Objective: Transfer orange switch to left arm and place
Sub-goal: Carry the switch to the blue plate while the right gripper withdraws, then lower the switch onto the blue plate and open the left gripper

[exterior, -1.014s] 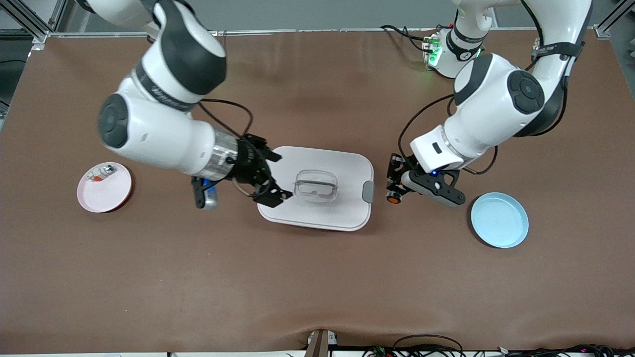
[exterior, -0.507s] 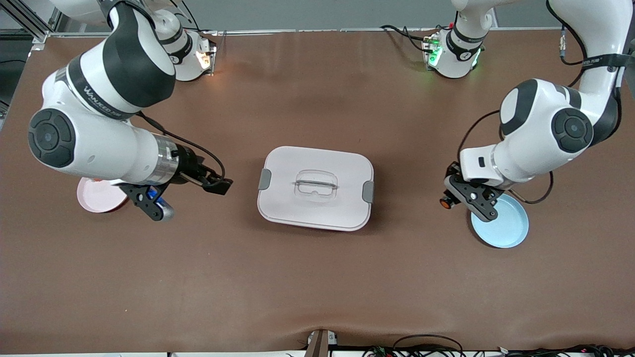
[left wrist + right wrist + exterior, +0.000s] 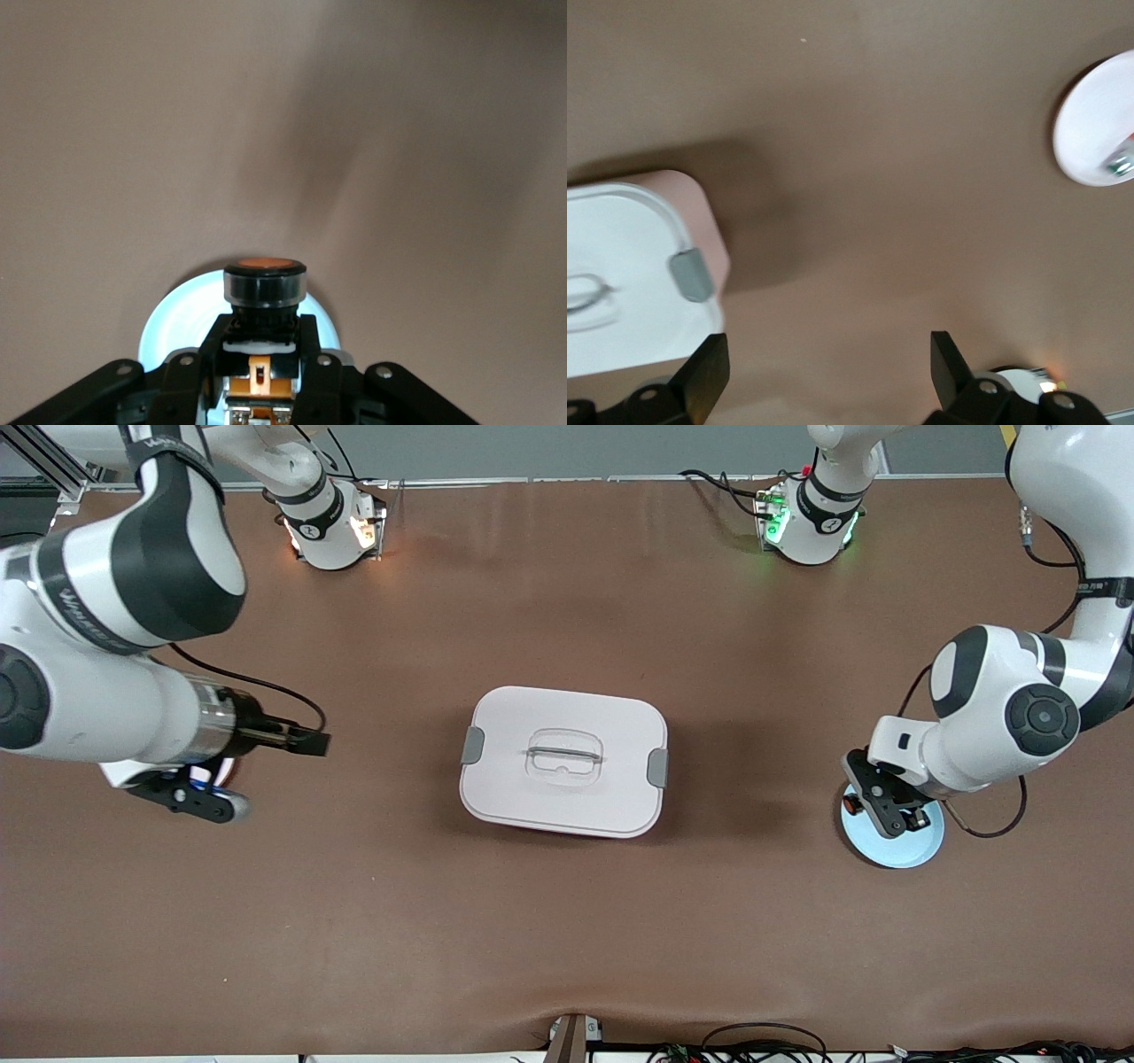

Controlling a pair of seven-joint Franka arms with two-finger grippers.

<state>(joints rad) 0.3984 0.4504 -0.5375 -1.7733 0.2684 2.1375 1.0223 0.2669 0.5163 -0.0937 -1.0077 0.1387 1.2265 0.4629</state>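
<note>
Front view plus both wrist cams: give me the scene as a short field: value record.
left gripper: shut on the orange switch, over the blue plate
orange switch: held between the fingers, cap outward
blue plate: toward the left arm's end of the table
right gripper: open, holding nothing, near the pink plate
pink plate: toward the right arm's end, holds a small part
box: mid-table, lid on, between the plates, untouched by either arm

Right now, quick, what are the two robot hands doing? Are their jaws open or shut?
Left gripper: jaws shut on the orange switch, over the blue plate.
Right gripper: jaws open, holding nothing, over the table between the box and the pink plate.
</note>
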